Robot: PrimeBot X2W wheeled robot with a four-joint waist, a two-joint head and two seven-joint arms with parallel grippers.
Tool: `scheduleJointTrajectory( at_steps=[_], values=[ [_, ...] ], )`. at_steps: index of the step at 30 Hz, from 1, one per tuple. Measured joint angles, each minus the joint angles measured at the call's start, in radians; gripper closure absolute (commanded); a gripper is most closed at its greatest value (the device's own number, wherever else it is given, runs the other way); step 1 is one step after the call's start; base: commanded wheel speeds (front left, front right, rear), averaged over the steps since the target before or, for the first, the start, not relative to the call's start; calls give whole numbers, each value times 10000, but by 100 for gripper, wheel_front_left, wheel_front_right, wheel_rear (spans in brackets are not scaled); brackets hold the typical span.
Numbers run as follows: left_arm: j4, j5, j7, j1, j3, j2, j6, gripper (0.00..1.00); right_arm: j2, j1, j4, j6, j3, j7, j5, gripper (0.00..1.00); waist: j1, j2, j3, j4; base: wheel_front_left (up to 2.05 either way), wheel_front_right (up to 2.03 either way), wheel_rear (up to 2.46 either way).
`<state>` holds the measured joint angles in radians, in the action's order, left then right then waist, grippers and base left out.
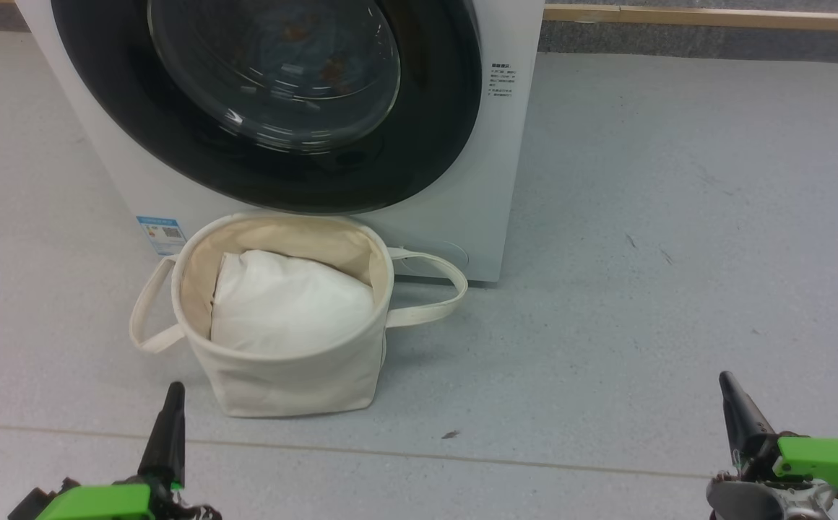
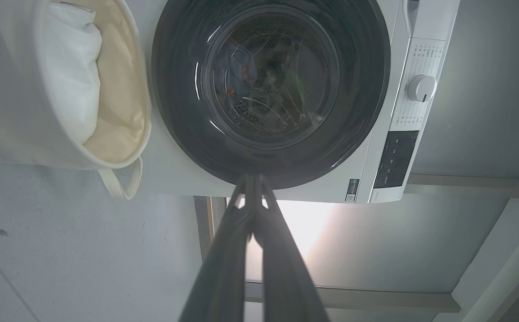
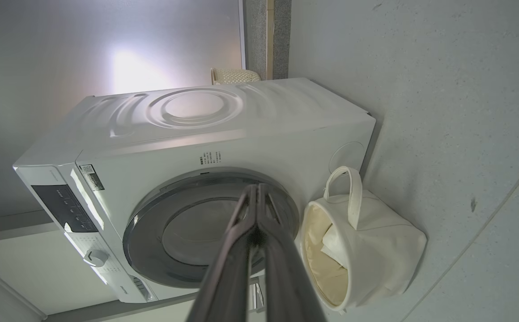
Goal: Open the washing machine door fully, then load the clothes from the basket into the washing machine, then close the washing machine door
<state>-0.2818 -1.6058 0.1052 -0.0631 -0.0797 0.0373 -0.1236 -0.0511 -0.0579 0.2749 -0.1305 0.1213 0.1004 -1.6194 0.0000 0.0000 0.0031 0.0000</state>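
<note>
The white washing machine stands ahead with its washing machine door lying flush against the front, black rim around the glass bowl. Through the glass I see the clothes, light-blue fabric with orange marks, inside the drum. The cream basket sits on the floor against the machine's front, holding a plain white cloth bundle. My left gripper is shut and empty, just in front of the basket's near left side. My right gripper is shut and empty, far to the right over bare floor.
Grey floor stretches to the right of the machine, with a seam line across the near part. A wooden skirting strip runs along the back wall. The machine's knob and dark control panel are on its top front.
</note>
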Motion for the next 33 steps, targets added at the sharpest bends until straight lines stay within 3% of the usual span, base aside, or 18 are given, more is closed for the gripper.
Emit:
scheduleJointTrajectory(
  at_steps=[33],
  values=[
    [0,0,0,0,-2,0,0,100,27,0,0,0,46,29,2,100,0,0,0,0,0,0,0]
  ],
)
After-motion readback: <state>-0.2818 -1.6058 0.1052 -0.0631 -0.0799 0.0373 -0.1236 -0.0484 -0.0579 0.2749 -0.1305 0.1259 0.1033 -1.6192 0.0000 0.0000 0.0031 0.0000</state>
